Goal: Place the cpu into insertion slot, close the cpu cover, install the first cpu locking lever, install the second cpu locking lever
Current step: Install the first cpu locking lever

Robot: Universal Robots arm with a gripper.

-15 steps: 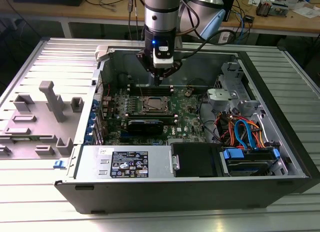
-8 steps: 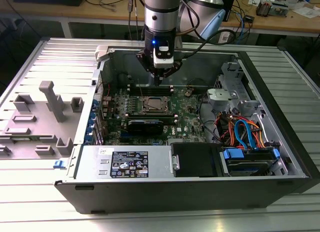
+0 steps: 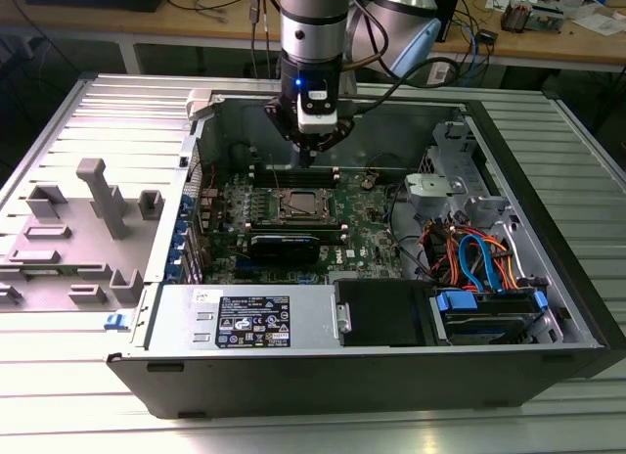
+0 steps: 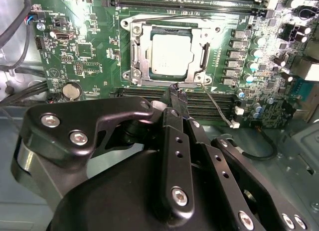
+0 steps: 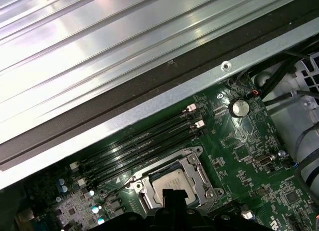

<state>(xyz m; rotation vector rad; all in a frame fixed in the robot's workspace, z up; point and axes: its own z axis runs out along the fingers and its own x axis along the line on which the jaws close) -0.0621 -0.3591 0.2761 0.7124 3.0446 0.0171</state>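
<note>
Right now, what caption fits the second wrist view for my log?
Tool tip beside the metal cover, chip showing through its window.

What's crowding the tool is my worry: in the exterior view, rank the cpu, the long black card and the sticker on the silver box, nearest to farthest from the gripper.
From the gripper:
1. cpu, right beside the tip.
2. long black card, past the cpu, toward the camera.
3. sticker, at the near edge of the case.

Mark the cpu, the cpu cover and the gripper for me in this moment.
cpu (image 4: 171, 53): second wrist view, middle of its silver top.
cpu cover (image 4: 141, 53): second wrist view, one side bar of the frame.
gripper (image 4: 175, 90): second wrist view, at its fingertips.
</note>
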